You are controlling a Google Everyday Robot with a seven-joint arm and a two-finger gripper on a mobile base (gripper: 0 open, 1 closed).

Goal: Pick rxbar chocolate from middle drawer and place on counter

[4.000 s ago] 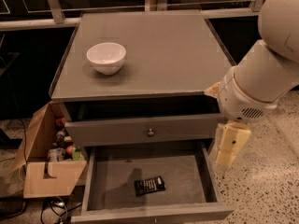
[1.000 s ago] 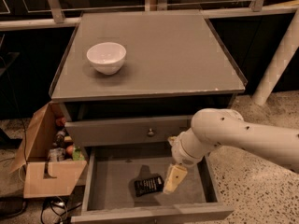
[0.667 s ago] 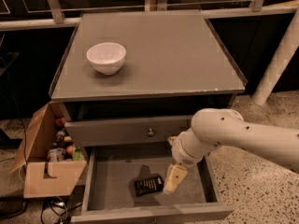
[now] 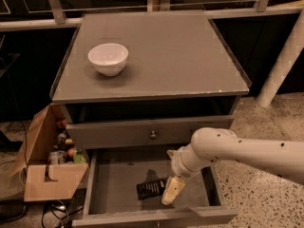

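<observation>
The rxbar chocolate (image 4: 150,189) is a flat black bar lying on the floor of the open middle drawer (image 4: 116,182), near its front centre. My gripper (image 4: 172,190) hangs inside the drawer just right of the bar, its pale fingers pointing down and touching or nearly touching the bar's right end. The white arm reaches in from the right. The grey counter (image 4: 166,56) above carries only a white bowl (image 4: 108,58) at its left.
A closed drawer front with a brass knob (image 4: 153,135) sits above the open drawer. An open cardboard box (image 4: 45,167) with several small items stands on the floor at left. A white post (image 4: 282,61) stands at the right.
Four seconds ago the arm was outside, right of the cabinet; it has since reached into the drawer beside the bar. Over the last second it has moved a few centimetres lower.
</observation>
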